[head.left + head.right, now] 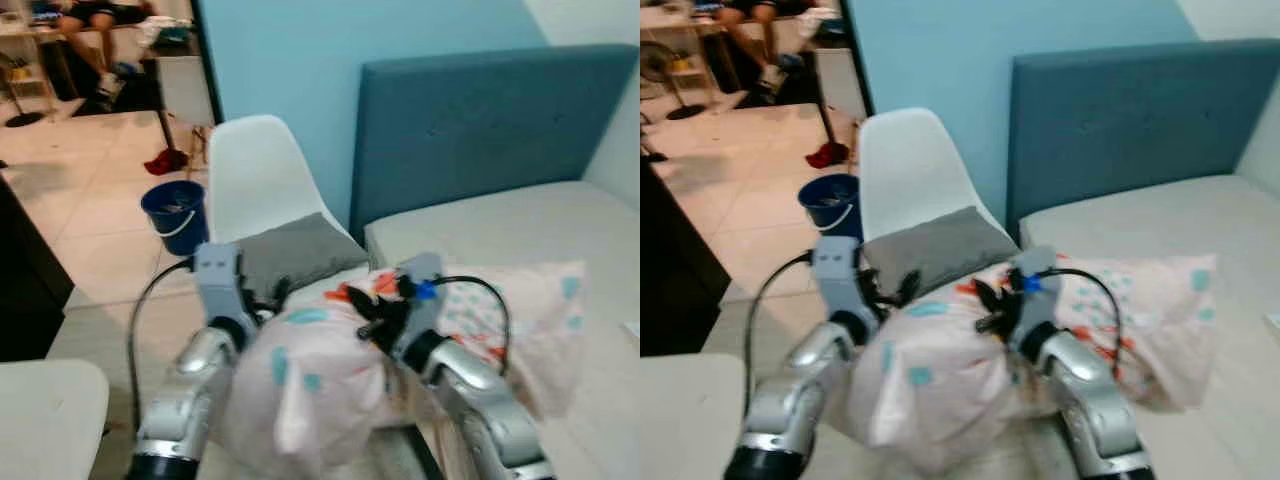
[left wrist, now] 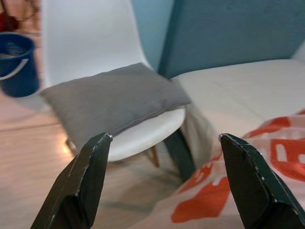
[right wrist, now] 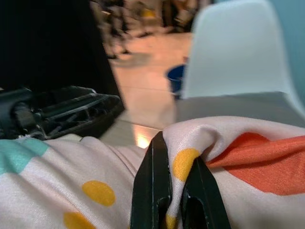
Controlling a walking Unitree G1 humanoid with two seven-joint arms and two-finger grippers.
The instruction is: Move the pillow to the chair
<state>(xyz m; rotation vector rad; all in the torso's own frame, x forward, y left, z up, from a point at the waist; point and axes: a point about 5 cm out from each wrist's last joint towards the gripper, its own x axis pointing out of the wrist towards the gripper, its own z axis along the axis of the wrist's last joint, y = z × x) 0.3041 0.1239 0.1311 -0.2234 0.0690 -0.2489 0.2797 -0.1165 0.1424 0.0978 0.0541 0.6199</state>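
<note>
- Two silver arms reach out low and near, with the pillow [image 1: 330, 375] bunched up between them.
- On the right, the right gripper [image 3: 172, 188] has its two black fingers pinched tight on a fold of the pillow cloth.
- On the left, the left gripper [image 2: 164, 179] has its fingers spread wide apart. It holds nothing, and the pillow lies just beside one finger.
- That pillow is pale pink with orange, yellow and blue-green spots. Its near end hangs off the bed [image 1: 520, 225] between the arms, and its far right end seems to rest on the mattress.
- Farther off on the left stands the white chair [image 1: 262, 180], close to the bed. A grey cushion [image 1: 300, 250] already lies on its seat.
- A blue bucket [image 1: 176, 215] sits on the floor to the left of the chair.
- What could go wrong: only a small fold is pinched, so the soft pillow could slip out and drop to the floor.
- It could also slide off the grey cushion, as the seat is already taken.
- Swinging too far left could bump the chair or drop the pillow near the bucket.
</note>
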